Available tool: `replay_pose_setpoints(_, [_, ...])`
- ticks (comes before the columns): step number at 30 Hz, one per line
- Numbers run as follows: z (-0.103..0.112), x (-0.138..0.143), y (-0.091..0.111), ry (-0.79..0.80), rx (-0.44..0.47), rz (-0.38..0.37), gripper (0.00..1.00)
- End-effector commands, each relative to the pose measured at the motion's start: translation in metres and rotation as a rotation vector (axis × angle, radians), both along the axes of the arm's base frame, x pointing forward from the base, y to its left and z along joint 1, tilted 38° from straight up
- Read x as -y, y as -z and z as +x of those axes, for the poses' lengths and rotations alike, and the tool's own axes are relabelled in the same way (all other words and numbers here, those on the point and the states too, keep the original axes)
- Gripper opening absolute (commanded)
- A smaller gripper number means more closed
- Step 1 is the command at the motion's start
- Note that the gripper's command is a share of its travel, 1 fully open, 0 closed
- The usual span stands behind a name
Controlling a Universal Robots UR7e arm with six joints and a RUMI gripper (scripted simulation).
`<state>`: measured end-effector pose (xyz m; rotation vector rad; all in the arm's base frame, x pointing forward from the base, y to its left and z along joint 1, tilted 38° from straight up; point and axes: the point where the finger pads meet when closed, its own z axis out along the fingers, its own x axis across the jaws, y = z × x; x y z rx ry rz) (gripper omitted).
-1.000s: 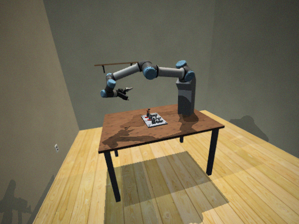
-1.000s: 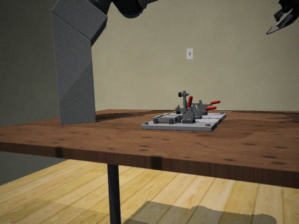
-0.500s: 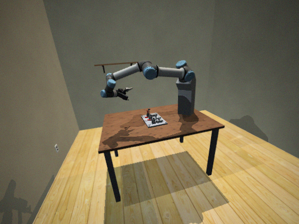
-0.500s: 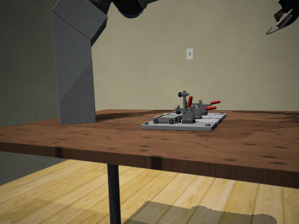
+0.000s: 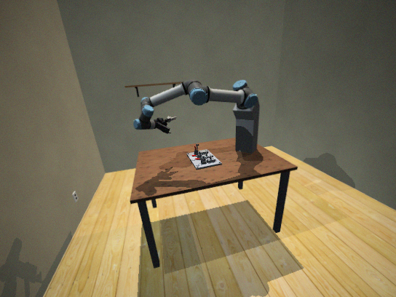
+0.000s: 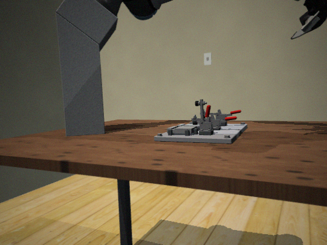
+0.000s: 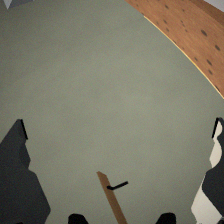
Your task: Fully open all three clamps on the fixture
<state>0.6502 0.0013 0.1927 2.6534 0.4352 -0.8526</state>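
A grey fixture plate point(image 5: 215, 164) point(image 6: 192, 138) lies on the middle of the wooden table point(image 5: 171, 175) point(image 6: 90, 150). It carries toggle clamps with red handles. One red handle point(image 6: 207, 110) stands nearly upright. Two other red handles point(image 6: 235, 111) point(image 6: 230, 117) lie nearly level at the far side. Grey parts point(image 6: 183, 130) sit on the plate. My gripper point(image 5: 171, 121) point(image 6: 306, 24) is open and empty, high in the air, well to the left of and above the fixture in the top view. The wrist view shows only the wall, a shelf and a table corner between the open fingers.
The arm's grey pedestal point(image 5: 247, 127) point(image 6: 82, 75) stands on the table behind the fixture. A wooden wall shelf point(image 5: 153, 85) point(image 7: 111, 197) hangs on the back wall near the arm's elbow. The table edge point(image 7: 200, 55) shows in the wrist view.
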Motion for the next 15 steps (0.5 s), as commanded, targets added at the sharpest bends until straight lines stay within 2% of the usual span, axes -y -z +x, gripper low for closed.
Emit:
replay_pose_setpoints(1, [0.001,0.002,0.007,0.034,0.024,0.004,1.00])
replay_pose_setpoints(15, [0.007,0.003,0.041,0.159,0.100,0.021,1.00])
